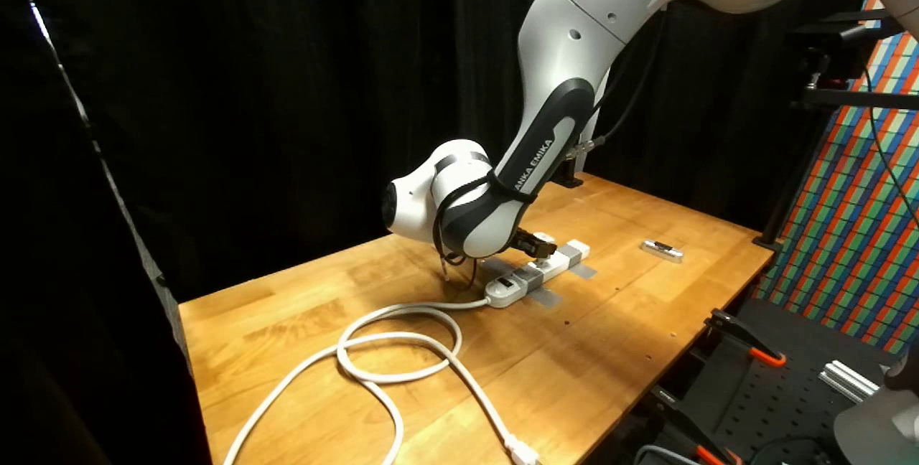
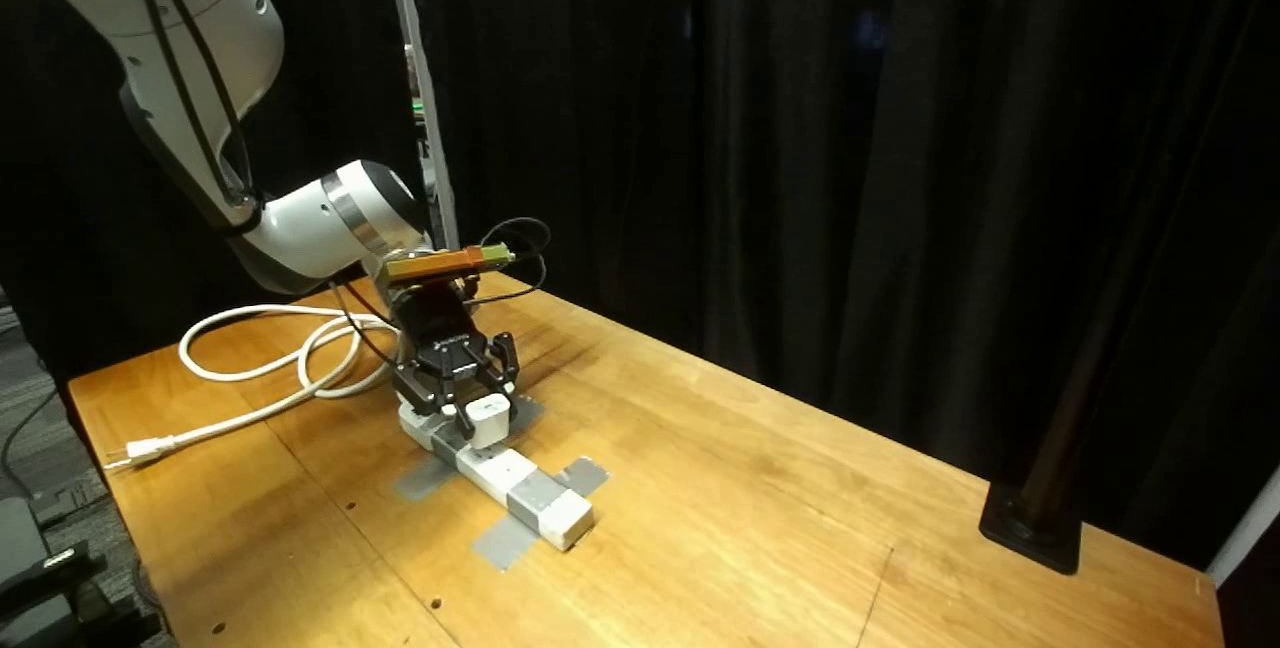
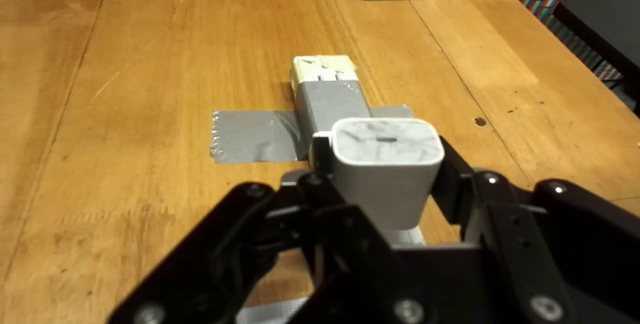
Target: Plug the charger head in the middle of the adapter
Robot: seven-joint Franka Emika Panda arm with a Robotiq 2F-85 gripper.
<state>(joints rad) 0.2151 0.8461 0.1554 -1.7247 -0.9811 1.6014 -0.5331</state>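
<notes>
The charger head (image 2: 488,421) is a small white block with a marbled top and a thin slot, clear in the wrist view (image 3: 386,189). My gripper (image 3: 385,170) has its black fingers against both sides of it. The adapter (image 2: 497,473) is a white strip fixed to the table with grey tape; it also shows in an exterior view (image 1: 556,265) and runs beneath the charger head. In an exterior view the gripper (image 1: 540,245) is low over the strip's middle stretch. The charger head's prongs are hidden, and I cannot tell whether they sit in a socket.
The adapter's thick white cord (image 1: 402,336) loops over the table, ending in a plug (image 1: 523,452). A small silver device (image 1: 662,250) lies beyond the strip. Grey tape (image 3: 255,136) sticks out beside the strip. A black post base (image 2: 1032,528) stands at the table's edge.
</notes>
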